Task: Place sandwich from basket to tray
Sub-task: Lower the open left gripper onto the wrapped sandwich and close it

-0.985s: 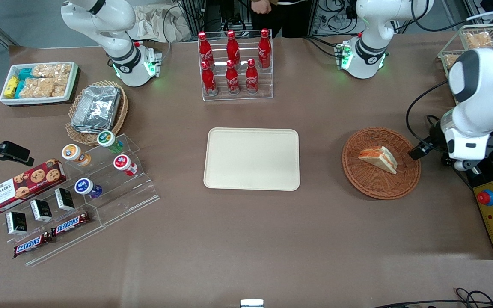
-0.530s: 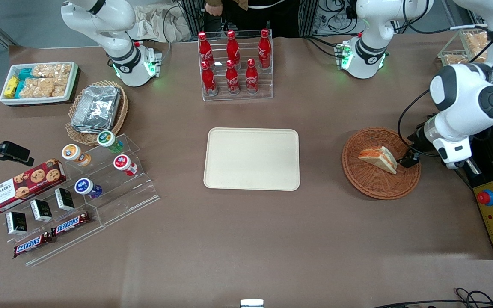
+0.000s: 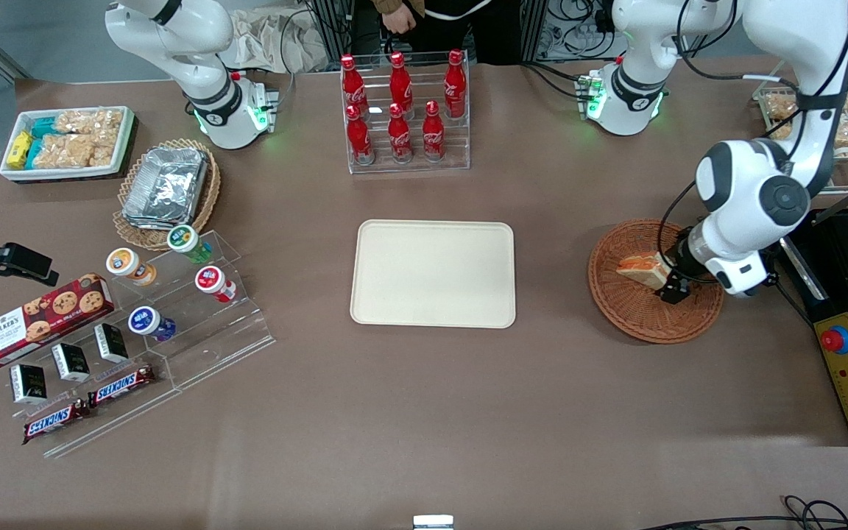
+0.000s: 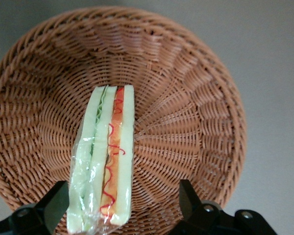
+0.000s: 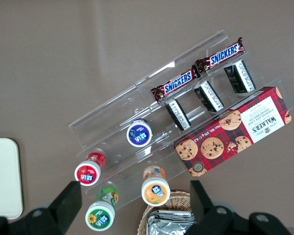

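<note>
The sandwich [image 3: 641, 269], a plastic-wrapped wedge of white bread with orange-red and green filling, lies in the round reddish-brown wicker basket [image 3: 630, 309] toward the working arm's end of the table. In the left wrist view the sandwich [image 4: 105, 156] lies between my spread fingers [image 4: 54, 205] on the basket weave [image 4: 186, 122]. My gripper [image 3: 670, 283] is open, still above the sandwich, not yet down around it. The cream-beige tray [image 3: 433, 273] lies mid-table and has nothing on it.
A rack of red cola bottles [image 3: 403, 110] stands farther from the front camera than the tray. A black box with a red emergency button [image 3: 836, 340] sits beside the basket at the working arm's table end. Snack displays [image 3: 137, 324] and a foil-tray basket [image 3: 166, 188] lie toward the parked arm's end.
My gripper has swung from beside the basket's rim inward over the basket and down, so that its open fingers are now above the sandwich. The sandwich has not moved.
</note>
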Motion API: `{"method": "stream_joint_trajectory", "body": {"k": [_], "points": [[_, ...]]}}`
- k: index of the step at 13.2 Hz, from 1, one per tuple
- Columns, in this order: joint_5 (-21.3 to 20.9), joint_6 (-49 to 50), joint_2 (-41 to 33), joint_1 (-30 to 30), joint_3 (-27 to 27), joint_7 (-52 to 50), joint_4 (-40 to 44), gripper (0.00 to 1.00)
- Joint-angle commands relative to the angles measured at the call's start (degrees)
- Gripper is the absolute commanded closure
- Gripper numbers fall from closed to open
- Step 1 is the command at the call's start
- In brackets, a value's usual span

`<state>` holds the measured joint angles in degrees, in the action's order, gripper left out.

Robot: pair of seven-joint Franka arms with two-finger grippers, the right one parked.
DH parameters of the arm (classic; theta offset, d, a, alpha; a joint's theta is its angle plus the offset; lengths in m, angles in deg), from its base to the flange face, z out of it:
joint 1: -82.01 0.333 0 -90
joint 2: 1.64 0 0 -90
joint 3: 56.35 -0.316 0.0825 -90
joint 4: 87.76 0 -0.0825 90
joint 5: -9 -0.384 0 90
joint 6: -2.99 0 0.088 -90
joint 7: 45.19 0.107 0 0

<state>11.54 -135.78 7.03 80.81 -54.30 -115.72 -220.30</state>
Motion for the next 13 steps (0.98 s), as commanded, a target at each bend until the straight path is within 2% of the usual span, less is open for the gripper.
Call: {"method": "stream_joint_trajectory", "body": {"k": [1, 4, 5, 6, 7, 8, 9, 10, 13], "points": [[0.8, -2.72, 0.21, -1.25, 0.06, -1.28, -3.15, 0.0], [0.18, -2.99, 0.12, -1.96, -0.02, -1.9, -5.35, 0.02], [0.1, -2.99, -0.05, -2.05, -0.02, -2.5, -5.27, 0.18], [-0.25, -2.9, -0.23, -2.05, -0.02, -3.29, -5.18, 0.43], [-0.52, -2.55, -0.49, -1.96, -0.02, -3.04, -4.92, 0.6], [-0.52, -2.11, -0.75, -1.96, -0.02, -2.78, -4.66, 0.69], [-0.96, -1.5, -1.8, -1.96, -0.11, -2.69, -4.65, 0.87], [-2.35, 0.59, -2.77, -1.7, -0.11, -2.69, -4.22, 0.97], [-4.04, 11.29, -5.41, -1.78, -0.03, -2.69, 2.43, 0.99]]}}
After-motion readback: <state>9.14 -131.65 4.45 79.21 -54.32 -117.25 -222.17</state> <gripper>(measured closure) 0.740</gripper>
